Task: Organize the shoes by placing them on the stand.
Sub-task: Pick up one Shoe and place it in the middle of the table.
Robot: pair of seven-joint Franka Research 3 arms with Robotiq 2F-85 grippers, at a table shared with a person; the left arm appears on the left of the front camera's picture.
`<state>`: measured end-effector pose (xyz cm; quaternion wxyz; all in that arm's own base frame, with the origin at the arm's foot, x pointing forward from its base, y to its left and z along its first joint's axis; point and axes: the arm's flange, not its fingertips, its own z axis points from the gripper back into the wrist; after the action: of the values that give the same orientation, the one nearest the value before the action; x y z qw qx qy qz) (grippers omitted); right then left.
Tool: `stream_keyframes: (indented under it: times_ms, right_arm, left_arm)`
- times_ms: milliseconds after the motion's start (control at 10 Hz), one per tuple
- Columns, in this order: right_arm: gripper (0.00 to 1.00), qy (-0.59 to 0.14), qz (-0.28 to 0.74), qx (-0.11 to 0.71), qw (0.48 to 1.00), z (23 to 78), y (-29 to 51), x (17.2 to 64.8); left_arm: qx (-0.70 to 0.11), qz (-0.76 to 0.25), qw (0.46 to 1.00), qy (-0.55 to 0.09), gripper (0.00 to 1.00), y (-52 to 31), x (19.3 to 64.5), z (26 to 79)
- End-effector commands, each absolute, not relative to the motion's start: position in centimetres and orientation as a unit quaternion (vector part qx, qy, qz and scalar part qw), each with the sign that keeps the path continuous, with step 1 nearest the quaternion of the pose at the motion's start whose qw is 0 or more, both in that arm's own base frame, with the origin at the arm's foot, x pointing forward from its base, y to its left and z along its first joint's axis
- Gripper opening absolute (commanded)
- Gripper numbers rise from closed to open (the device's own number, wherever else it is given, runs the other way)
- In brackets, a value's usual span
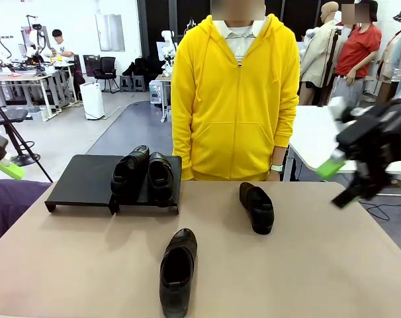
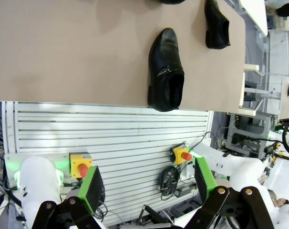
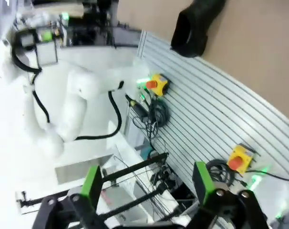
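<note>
L gripper (image 2: 147, 191) has its fingers wide apart and holds nothing. R gripper (image 3: 147, 186) is also apart and empty. Both hang above and outside the table (image 1: 306, 265), L at the left edge and R at the right.

Two shoes are on the stand (image 1: 81, 179), side by side on its right platform; the left platform is bare. Two are on the table. The near shoe (image 1: 177, 270) lies approx. in the middle by the robot's edge, long axis pointing across to the person, heel end w/ the opening toward the robot. It is a bit closer to the L arm, which is also on the bare platform's side. The far shoe (image 1: 256, 207) lies right of centre, slightly slanted, nearer the R arm.

The shoes are glossy black leather w/ rounded toes and probably slippery. The stand is flat, matt and slightly tilted.
</note>
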<state>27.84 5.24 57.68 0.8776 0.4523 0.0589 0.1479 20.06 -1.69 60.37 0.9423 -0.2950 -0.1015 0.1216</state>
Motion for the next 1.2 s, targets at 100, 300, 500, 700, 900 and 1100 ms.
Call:
stream_keyframes:
  times_ms: [100,300,500,700,900,1100]
  right_arm:
    - [1.0,0.012,0.073,0.35,0.934,56.5,2.2,23.6]
    - [1.0,-0.04,0.06,0.328,0.942,55.6,1.7,20.8]
    - [1.0,-0.019,0.079,0.346,0.935,56.8,0.7,22.4]
    - [1.0,-0.019,0.079,0.346,0.935,56.8,0.7,22.4]
    - [1.0,-0.019,0.079,0.346,0.935,56.8,0.7,22.4]
    - [1.0,-0.019,0.079,0.346,0.935,56.8,0.7,22.4]
  left_arm:
    - [-0.298,0.115,0.942,-0.1,1.0,-1.5,19.9,60.4]
    - [-0.298,0.115,0.942,-0.1,1.0,-1.5,19.9,60.4]
    - [-0.298,0.115,0.942,-0.1,1.0,-1.5,19.9,60.4]
    - [-0.298,0.115,0.942,-0.1,1.0,-1.5,19.9,60.4]
    - [-0.298,0.115,0.942,-0.1,1.0,-1.5,19.9,60.4]
    - [-0.298,0.115,0.942,-0.1,1.0,-1.5,19.9,60.4]
